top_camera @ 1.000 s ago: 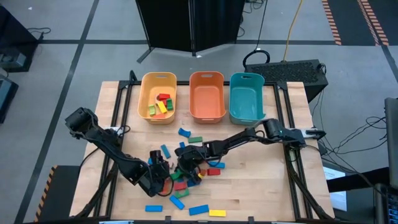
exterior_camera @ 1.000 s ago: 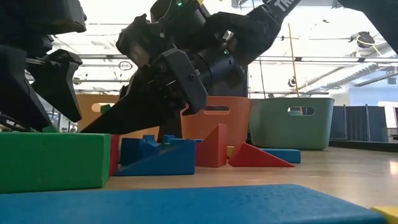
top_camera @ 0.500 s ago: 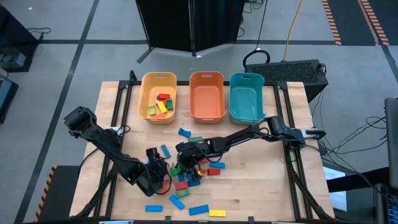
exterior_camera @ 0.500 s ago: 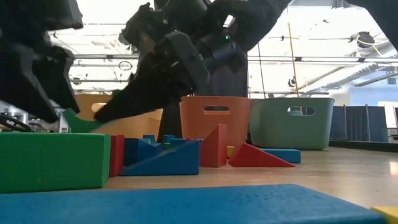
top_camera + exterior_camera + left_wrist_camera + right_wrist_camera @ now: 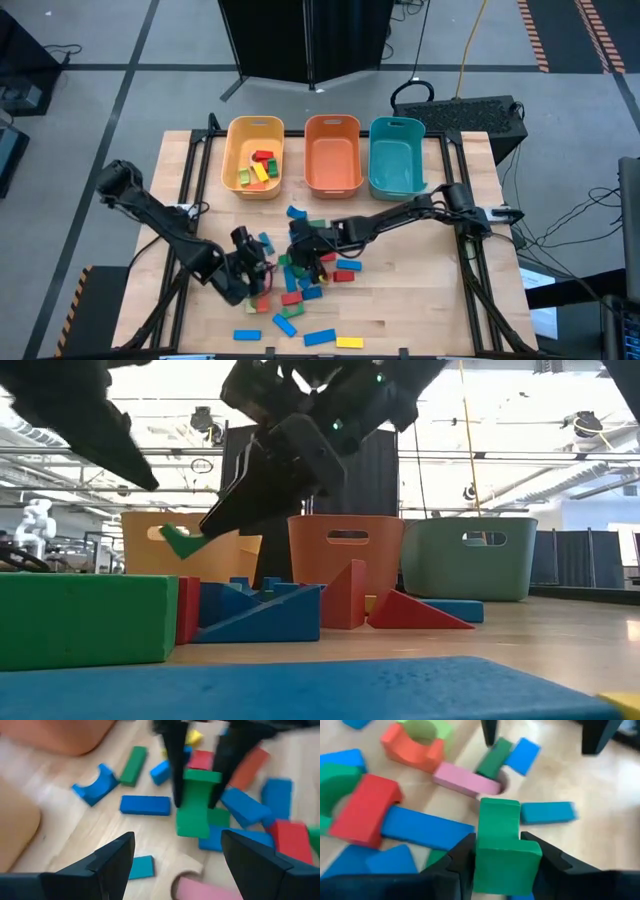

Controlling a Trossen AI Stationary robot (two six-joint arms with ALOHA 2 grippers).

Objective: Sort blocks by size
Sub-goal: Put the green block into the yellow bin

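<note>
the right gripper (image 5: 497,851) is reached low across the table over the pile of blocks (image 5: 300,280), its fingers closed on a green block (image 5: 501,845) held clear of the wood. the left gripper (image 5: 177,851) is hung beside it, spread wide and empty. a few blocks are seen in the yellow bin (image 5: 236,150); nothing is seen in the orange bin (image 5: 332,150) or teal bin (image 5: 396,155).

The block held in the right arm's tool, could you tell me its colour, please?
Green; the green wooden block shows best in the right wrist view.
</note>
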